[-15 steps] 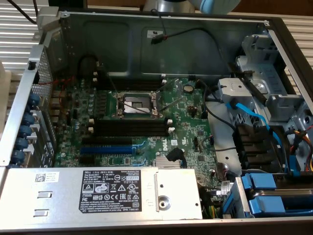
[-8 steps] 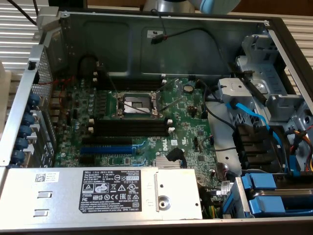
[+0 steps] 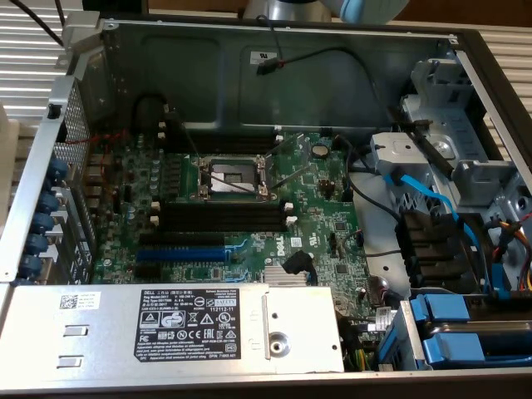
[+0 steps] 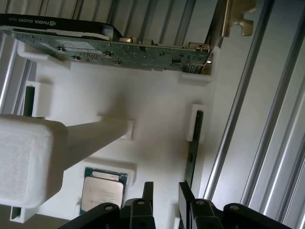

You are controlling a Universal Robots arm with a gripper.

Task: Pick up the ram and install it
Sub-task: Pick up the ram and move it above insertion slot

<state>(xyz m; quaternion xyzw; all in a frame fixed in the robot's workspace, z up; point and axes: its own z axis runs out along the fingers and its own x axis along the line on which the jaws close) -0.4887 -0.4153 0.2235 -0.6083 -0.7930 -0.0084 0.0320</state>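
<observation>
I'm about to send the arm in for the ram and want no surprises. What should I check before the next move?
1. Gripper open: ok, jaws stand apart with nothing between them.
2. Ram standing on edge in its white tray: ok.
3. Ram centred between the jaws: cannot tell; it looks closer to one jaw.
4. Black slots on the motherboard free of sticks: ok.
5. White end clips swung open: cannot tell.

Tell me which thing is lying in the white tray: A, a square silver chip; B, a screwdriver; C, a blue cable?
A: a square silver chip lies flat in a pocket of the white tray, and no screwdriver or blue cable is in it.
</observation>
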